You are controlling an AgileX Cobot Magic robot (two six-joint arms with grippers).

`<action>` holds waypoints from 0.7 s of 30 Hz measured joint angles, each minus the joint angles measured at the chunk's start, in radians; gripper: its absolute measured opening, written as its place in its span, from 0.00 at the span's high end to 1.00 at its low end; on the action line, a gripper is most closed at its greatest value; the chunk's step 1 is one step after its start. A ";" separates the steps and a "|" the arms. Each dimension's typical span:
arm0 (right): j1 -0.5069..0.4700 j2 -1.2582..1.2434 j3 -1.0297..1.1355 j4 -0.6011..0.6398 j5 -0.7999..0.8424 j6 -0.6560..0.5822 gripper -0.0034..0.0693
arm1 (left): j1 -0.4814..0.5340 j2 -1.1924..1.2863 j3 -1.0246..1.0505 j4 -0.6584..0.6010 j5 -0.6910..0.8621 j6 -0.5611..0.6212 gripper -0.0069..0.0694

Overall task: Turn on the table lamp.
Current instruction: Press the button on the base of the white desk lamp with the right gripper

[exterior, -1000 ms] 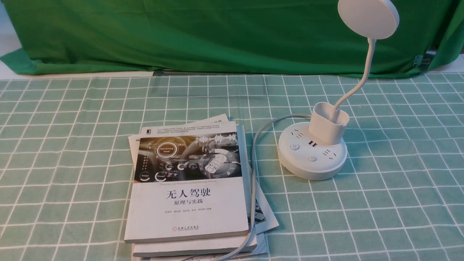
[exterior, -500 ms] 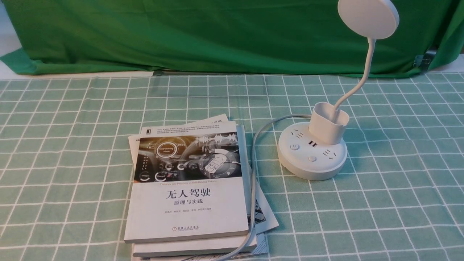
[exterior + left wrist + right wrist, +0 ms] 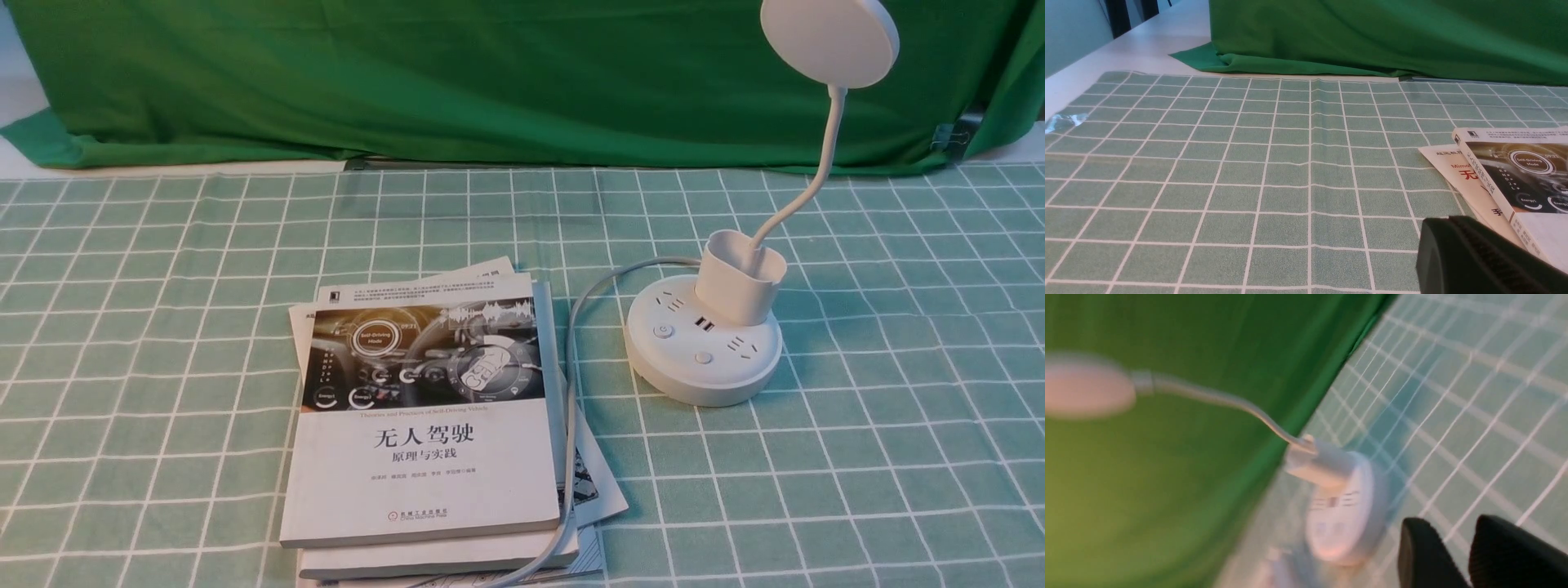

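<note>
The white table lamp [image 3: 702, 359] stands right of centre on the checked cloth. Its disc head [image 3: 829, 41] is raised on a thin bent neck, and an oval cup [image 3: 739, 282] sits on the round base. Two round buttons [image 3: 663, 331] face me, and the lamp is unlit. Neither gripper shows in the front view. In the blurred right wrist view the lamp [image 3: 1339, 522] lies ahead of my right gripper [image 3: 1453, 535], whose fingers stand slightly apart, empty and clear of the base. My left gripper [image 3: 1453, 228] shows as one dark closed mass over the cloth, holding nothing.
A stack of books [image 3: 424, 425] lies in the middle, also in the left wrist view as books [image 3: 1523, 171]. The lamp's grey cord [image 3: 571, 367] runs along their right side toward the front edge. A green backdrop [image 3: 490, 82] hangs behind the table.
</note>
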 joint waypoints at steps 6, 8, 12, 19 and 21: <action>0.000 0.000 0.000 -0.113 -0.004 0.040 0.62 | 0.000 0.000 0.000 0.000 0.000 0.000 0.88; 0.000 0.000 0.000 -0.134 -0.009 0.029 0.62 | 0.000 0.000 0.000 0.000 0.000 0.000 0.88; 0.014 0.000 -0.008 -0.155 -0.081 -0.193 0.63 | 0.000 0.000 0.000 0.000 0.000 0.000 0.88; 0.049 0.204 -0.332 -0.160 0.083 -0.654 0.89 | 0.000 0.000 0.000 0.000 0.000 0.000 0.88; 0.051 0.300 -0.428 -0.160 0.173 -0.737 0.91 | 0.000 0.000 0.000 0.000 0.000 0.000 0.88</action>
